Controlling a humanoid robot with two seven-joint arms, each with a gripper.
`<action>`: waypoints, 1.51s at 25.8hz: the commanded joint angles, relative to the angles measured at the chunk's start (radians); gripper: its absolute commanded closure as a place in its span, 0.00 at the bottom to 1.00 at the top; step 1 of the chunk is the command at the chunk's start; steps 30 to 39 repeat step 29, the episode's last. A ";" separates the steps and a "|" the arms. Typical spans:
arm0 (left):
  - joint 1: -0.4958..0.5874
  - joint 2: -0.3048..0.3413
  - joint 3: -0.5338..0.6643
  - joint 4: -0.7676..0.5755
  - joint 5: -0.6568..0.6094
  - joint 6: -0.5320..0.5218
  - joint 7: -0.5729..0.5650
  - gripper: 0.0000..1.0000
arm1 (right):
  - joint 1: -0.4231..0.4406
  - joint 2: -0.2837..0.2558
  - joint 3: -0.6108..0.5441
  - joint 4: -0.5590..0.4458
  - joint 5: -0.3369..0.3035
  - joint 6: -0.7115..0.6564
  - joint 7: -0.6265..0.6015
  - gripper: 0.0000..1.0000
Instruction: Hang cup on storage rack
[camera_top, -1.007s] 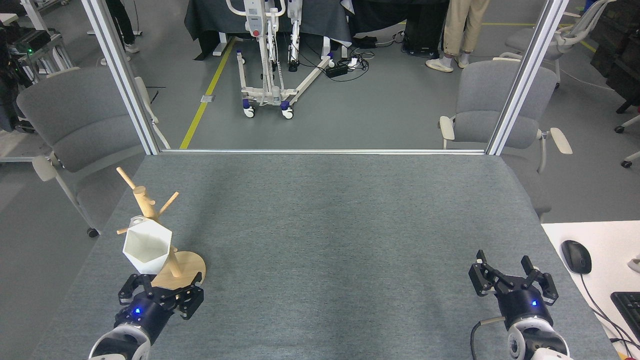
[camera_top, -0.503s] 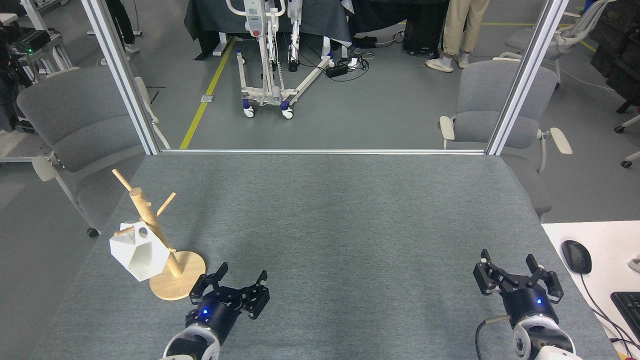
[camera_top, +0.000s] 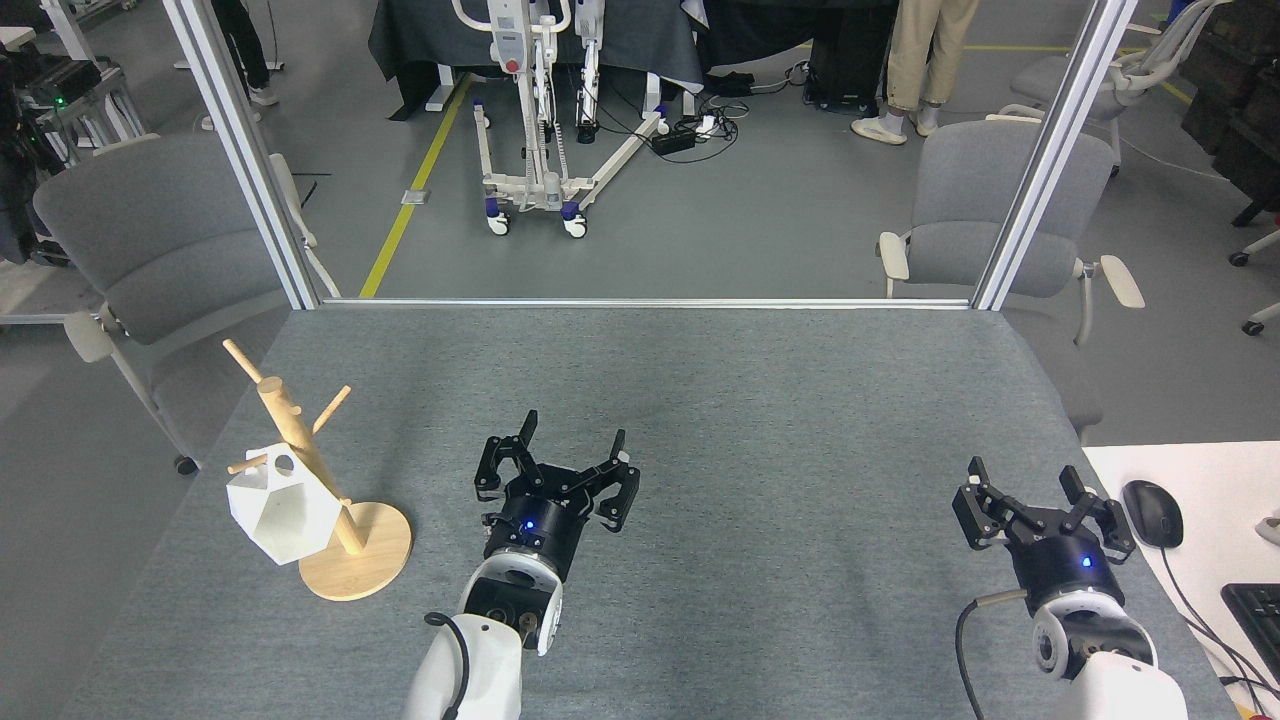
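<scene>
One cup hung, both tools apart

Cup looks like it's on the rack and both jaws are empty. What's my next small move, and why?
Probably just hold the left gripper clear, or ease it toward your side of the table. The cup hangs by its handle on a peg of the storage rack, which stands upright, and the left gripper is open and well apart from it. The right gripper is open and idle.
</scene>
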 joint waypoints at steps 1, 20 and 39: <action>-0.003 0.000 -0.017 -0.045 0.035 0.021 -0.001 0.02 | -0.069 0.006 0.034 0.000 0.000 -0.008 0.006 0.01; 0.173 0.006 0.132 -0.172 0.102 -0.047 -0.001 0.02 | 0.086 0.143 0.180 -0.127 0.000 0.012 -0.112 0.01; 0.176 0.006 0.150 -0.179 0.110 -0.044 0.011 0.02 | 0.124 0.170 0.180 -0.153 0.000 0.014 -0.123 0.01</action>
